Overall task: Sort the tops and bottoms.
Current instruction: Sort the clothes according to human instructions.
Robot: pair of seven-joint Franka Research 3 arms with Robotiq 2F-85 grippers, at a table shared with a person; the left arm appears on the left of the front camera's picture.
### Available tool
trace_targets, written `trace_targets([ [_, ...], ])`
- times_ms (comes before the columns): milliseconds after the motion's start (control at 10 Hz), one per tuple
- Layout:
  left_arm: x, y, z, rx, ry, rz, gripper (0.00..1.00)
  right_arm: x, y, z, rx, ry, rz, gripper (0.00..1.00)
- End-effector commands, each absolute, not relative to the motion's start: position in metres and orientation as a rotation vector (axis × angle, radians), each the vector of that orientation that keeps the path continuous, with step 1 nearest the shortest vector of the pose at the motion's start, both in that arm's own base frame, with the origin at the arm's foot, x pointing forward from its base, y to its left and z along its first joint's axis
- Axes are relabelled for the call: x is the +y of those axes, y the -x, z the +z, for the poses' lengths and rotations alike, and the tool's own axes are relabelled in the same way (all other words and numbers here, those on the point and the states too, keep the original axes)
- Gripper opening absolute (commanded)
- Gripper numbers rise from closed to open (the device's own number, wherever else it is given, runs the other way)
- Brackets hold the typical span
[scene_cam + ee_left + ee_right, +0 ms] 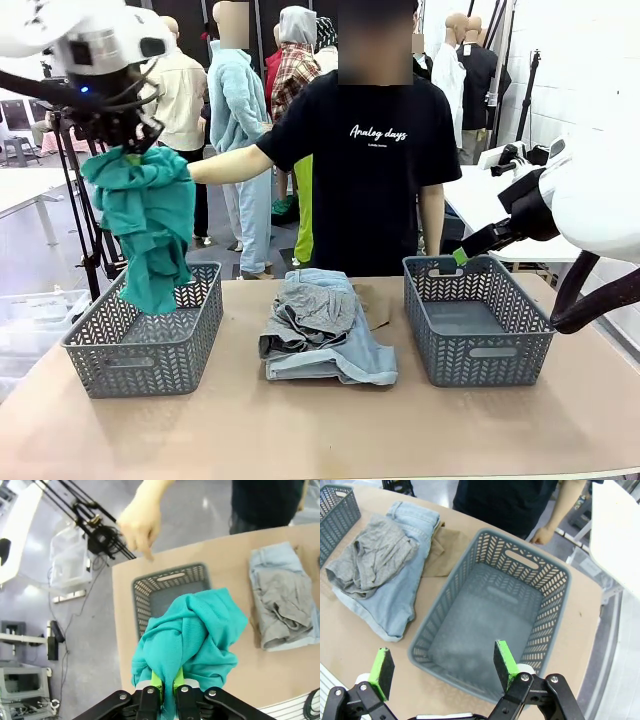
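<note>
Left gripper (167, 677) is closed on a bunched fold of the teal top (150, 220), pads pinched tight with cloth between them. The top hangs in a loose clump over the left basket (140, 345), and its lower end seems to dip past the rim; can't tell if it touches the bottom. Right gripper (442, 662) is wide open, holds nothing and hovers above the near end of the right basket (520, 560), which has nothing in it. The rest is piled mid-table between the baskets: the grey top (315, 310) lies crumpled on the denim shorts (350, 360), and the tan garment (445, 555) pokes out from under them on the side toward the right basket. A person's hand (140, 525) reaches out just beyond the left basket, touching nothing I can see. Handling guess: the teal top is light, soft and floppy, so it drapes and swings, and one pinch on a gathered fold carries it fine. The grey top should behave the same, so take it by a raised wrinkle so the denim isn't caught too. The shorts look thicker and heavier, so grip them at the waistband or a folded edge. The tan garment is flat and partly covered, so it probably goes last.
</note>
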State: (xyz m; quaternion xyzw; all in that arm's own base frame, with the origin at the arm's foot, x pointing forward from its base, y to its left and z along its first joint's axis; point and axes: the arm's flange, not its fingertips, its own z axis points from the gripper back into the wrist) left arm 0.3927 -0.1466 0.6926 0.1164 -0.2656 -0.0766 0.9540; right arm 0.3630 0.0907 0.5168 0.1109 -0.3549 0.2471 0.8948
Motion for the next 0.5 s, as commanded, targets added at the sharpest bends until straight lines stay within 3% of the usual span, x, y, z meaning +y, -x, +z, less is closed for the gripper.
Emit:
trace_targets([
  [0,-0.122,-0.384,0.663,-0.592,-0.225,-0.110,0.00,0.091,-0.365,0.515,-0.739,-0.243,0.518,1.00],
  [100,-0.112,-0.384,0.652,-0.538,-0.161,-0.082,0.00,0.091,-0.365,0.515,-0.739,-0.243,0.518,1.00],
  [200,-0.130,-0.390,0.680,-0.555,-0.235,-0.133,0.00,0.091,-0.365,0.515,-0.739,-0.243,0.518,1.00],
  [400,-0.130,-0.390,0.680,-0.555,-0.235,-0.133,0.00,0.091,-0.365,0.515,-0.739,-0.243,0.518,1.00],
])
